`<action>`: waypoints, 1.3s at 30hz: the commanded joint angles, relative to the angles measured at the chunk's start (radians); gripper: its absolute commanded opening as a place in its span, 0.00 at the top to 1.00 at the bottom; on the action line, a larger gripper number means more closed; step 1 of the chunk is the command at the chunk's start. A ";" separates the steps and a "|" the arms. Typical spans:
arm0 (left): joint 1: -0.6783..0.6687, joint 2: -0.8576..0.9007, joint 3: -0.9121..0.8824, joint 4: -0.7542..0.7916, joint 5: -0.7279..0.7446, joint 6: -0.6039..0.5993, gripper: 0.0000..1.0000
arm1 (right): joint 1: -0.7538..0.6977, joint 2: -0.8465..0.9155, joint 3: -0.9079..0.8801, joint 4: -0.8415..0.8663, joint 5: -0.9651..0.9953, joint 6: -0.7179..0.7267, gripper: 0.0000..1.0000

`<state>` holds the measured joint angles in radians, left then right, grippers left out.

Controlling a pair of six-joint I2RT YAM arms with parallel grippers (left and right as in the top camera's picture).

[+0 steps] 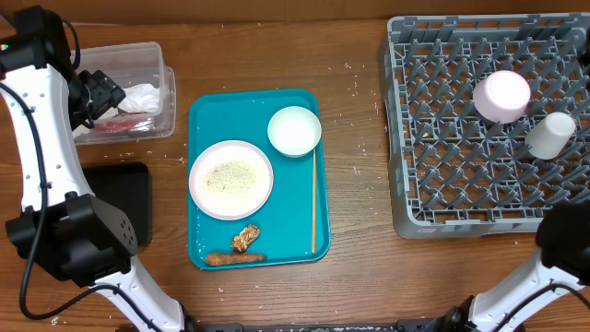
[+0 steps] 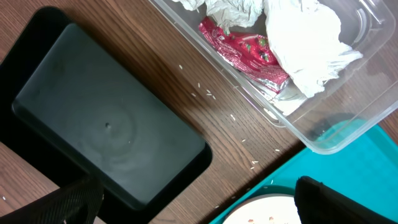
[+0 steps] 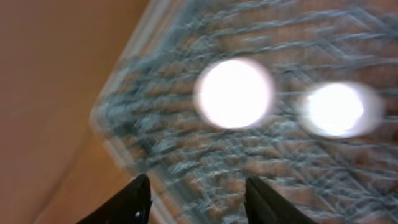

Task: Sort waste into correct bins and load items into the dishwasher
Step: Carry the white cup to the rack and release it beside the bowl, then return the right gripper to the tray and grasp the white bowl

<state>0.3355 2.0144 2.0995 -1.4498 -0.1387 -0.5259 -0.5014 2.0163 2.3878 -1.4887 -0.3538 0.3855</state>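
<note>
The biggest thing is the grey dish rack [image 1: 442, 184] on the right. A bowl [image 1: 501, 96] and a small cup [image 1: 550, 135] sit upside down in it, side by side around the middle.

My right fingers [image 3: 199, 202] hang over the rack. They are apart, with nothing between them. That picture is very blurry.

In the middle is the teal tray [image 1: 207, 231]. On it is the large plate [image 1: 262, 194] with rice [image 1: 230, 175] on top, and a small bowl [image 1: 294, 130] just past it. The thin stick [image 1: 313, 198] lies flat along the right edge. At the near end are the brown lump [image 1: 244, 238] and the carrot [image 1: 235, 259].

Far left is the clear tub [image 1: 166, 101], with tissues [image 2: 305, 43] and a red wrapper [image 2: 242, 50] inside. The black tray [image 2: 112, 124] is near left and looks bare.

My left fingers [image 2: 199, 205] are wide open and hold nothing. They hang above the table between the tub and the black tray.

I think the large plate is hard and smooth. It could slip or break, so I would pinch its rim. The rice should be tipped off before it goes in the rack. The carrot looks light and firm, so I would grab its middle. The lump may crumble. The stick is very thin and lies flat, so it will be tricky.
</note>
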 commanded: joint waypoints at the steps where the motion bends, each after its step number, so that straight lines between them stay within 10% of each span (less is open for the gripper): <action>1: -0.002 0.011 -0.003 0.000 0.005 -0.025 0.00 | 0.142 -0.010 0.007 0.024 -0.223 -0.053 0.50; 16: -0.002 0.011 -0.003 0.000 0.005 -0.025 0.00 | 0.921 0.198 0.007 0.179 0.316 -0.136 0.25; 39: -0.003 0.011 -0.003 0.000 0.005 -0.025 0.00 | 1.158 0.431 0.007 0.289 0.309 -0.123 0.27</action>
<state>0.3355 2.0144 2.0995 -1.4498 -0.1387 -0.5259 0.6582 2.4142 2.3867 -1.2095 -0.0589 0.2569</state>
